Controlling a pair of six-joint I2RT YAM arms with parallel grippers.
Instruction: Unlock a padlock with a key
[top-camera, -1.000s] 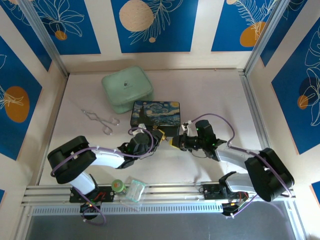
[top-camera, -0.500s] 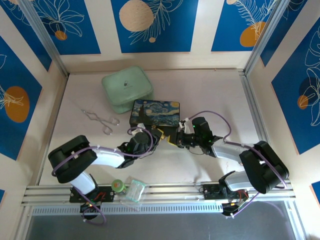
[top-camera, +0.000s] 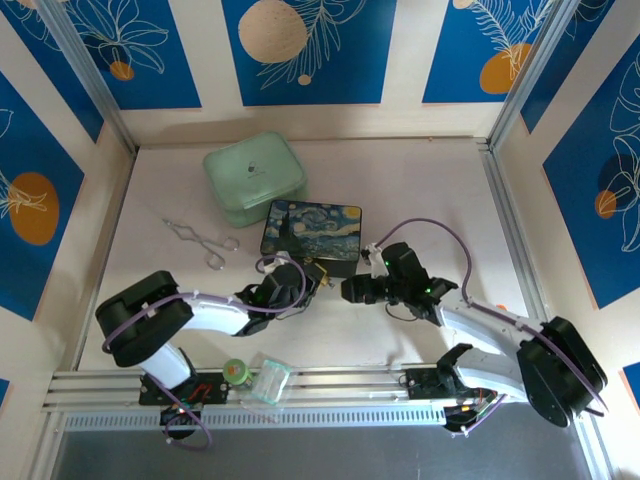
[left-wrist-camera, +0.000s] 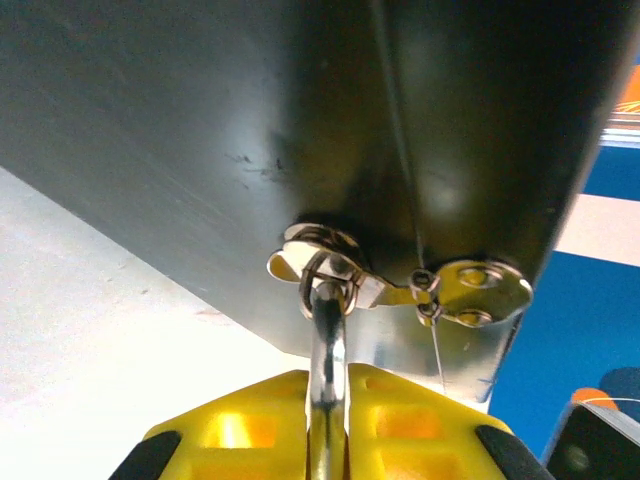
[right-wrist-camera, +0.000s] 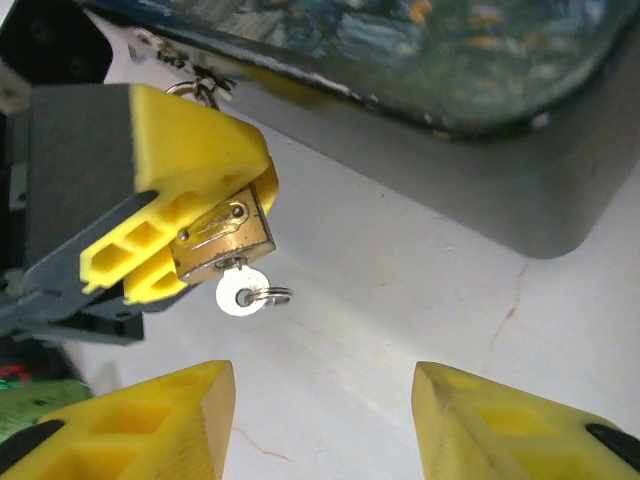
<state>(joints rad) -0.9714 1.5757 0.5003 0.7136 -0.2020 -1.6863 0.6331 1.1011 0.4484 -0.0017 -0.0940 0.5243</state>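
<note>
Opened and drawn back since a second ago, my right gripper (right-wrist-camera: 322, 400) stands half-wide near the key (right-wrist-camera: 238, 294), which sits inserted in the padlock (right-wrist-camera: 222, 238) my left gripper (top-camera: 316, 272) clamps mid-worktop. Next, I judge: regrip, turn.

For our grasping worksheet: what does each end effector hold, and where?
Left end effector clamps the padlock by its brass body. Right end effector is open, empty; the key sits in the padlock.
</note>
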